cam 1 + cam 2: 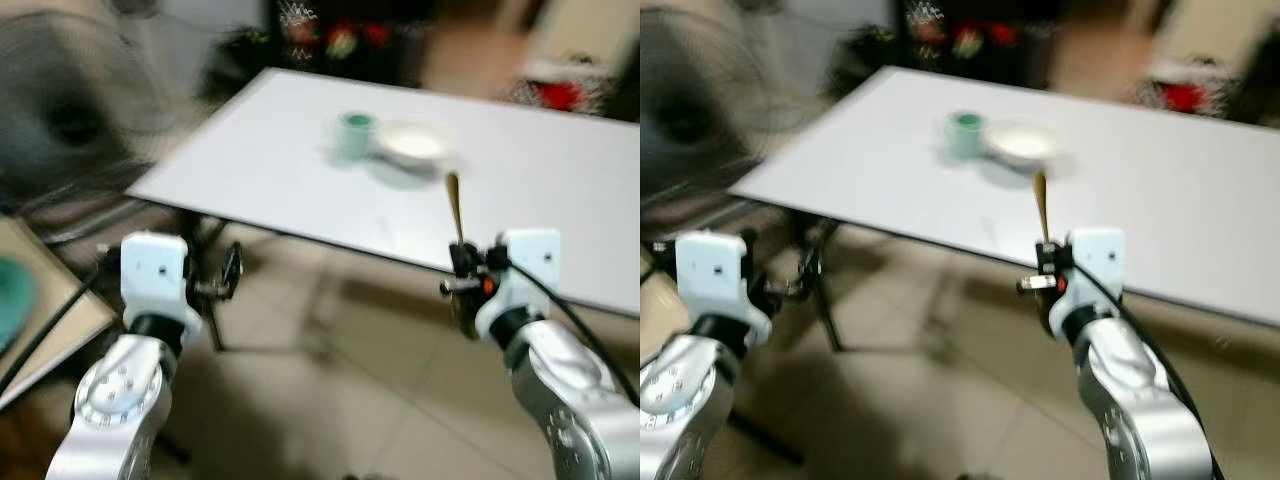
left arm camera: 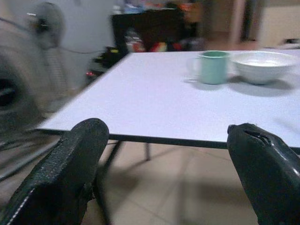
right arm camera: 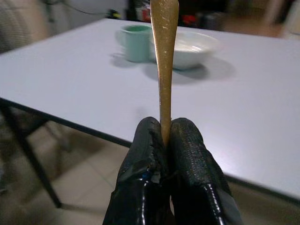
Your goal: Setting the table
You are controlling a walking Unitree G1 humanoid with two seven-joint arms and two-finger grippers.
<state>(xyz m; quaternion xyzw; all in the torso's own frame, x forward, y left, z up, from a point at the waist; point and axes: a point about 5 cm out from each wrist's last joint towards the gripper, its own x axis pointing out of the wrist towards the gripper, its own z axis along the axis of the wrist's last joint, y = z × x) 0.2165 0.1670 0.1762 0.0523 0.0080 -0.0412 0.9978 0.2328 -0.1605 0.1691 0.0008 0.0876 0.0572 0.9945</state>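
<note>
Presently, item in transit: a slender gold-coloured metal utensil handle (image 3: pixel 163 56), clenched upright between the two black rubbery fingers (image 3: pixel 143 159) of the right gripper (image 1: pixel 462 272). Its working end is hidden below the grip, so spoon or fork cannot be told. The gripper hangs just short of the near edge of the counter.

Left gripper (image 2: pixel 168 164): fingers spread wide, grasping nothing, held level before the same edge, well apart from the right.

Counter: a flat, matte white rectangular counter (image 1: pixel 290 180) with a thin dark rim, on dark metal legs over beige floor tiles.

Already laid, toward the far middle: a pale green cylindrical mug with a side handle (image 2: pixel 213 67), glossy like enamel or ceramic, and just beside it a shallow round white ceramic bowl (image 2: pixel 260 65).

Step judged: approach, cutlery being brought to the place setting. Next move calls for reaching over the edge, tipping the handle flat and releasing it on bare surface near the bowl, clear of both vessels.
</note>
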